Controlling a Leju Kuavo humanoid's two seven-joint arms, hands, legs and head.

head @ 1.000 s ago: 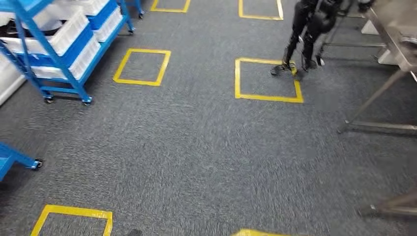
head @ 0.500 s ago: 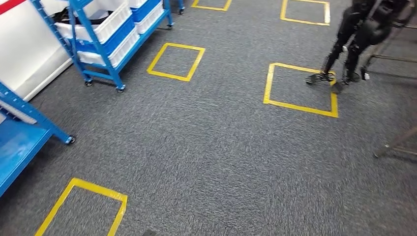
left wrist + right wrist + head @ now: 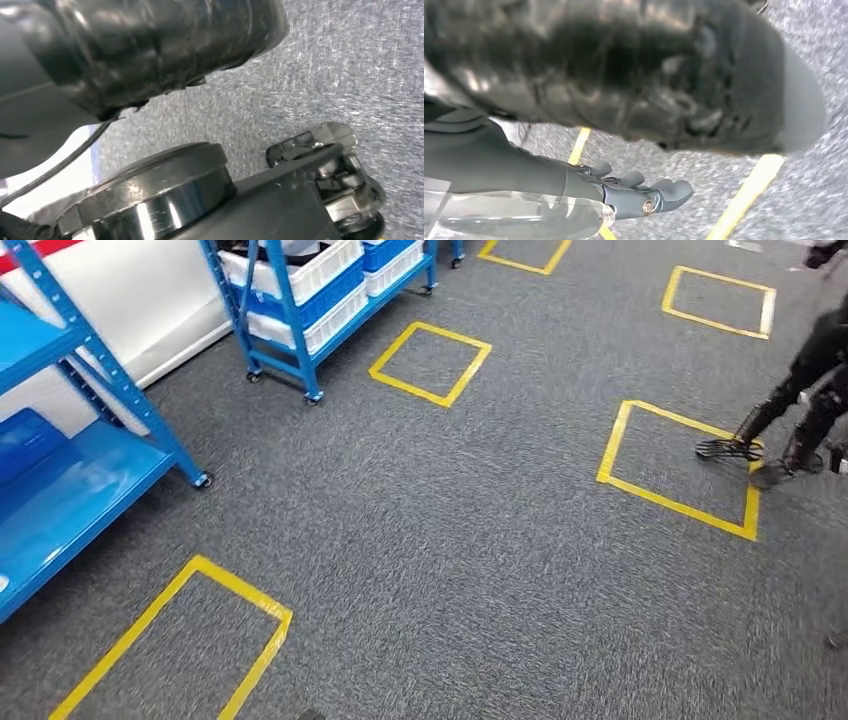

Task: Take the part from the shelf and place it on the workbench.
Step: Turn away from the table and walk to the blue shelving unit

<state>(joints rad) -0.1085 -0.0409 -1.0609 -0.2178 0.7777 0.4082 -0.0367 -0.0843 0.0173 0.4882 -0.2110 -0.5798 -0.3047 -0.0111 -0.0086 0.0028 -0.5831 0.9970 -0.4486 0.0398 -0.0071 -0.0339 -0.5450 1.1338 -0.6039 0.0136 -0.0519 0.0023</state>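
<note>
A blue wheeled shelf rack (image 3: 283, 315) stands at the back left, and white bins (image 3: 305, 275) sit on its levels; what lies in them is hidden. Nearer on the left is a second blue shelf (image 3: 75, 490) with a blue bin on its deck. No single part can be made out from here. In the right wrist view my right hand (image 3: 639, 192) hangs over the carpet, fingers stretched out and holding nothing.
Grey carpet carries yellow taped squares: one close at front left (image 3: 180, 640), one by the rack (image 3: 430, 362), one at right (image 3: 680, 470). Another robot's black legs (image 3: 790, 415) stand on the right square's far corner. A white wall panel (image 3: 150, 310) runs behind the shelves.
The whole picture has swung: my view has turned left. Both blue shelves have come further into the picture, while the metal workbench frame has slid out on the right.
</note>
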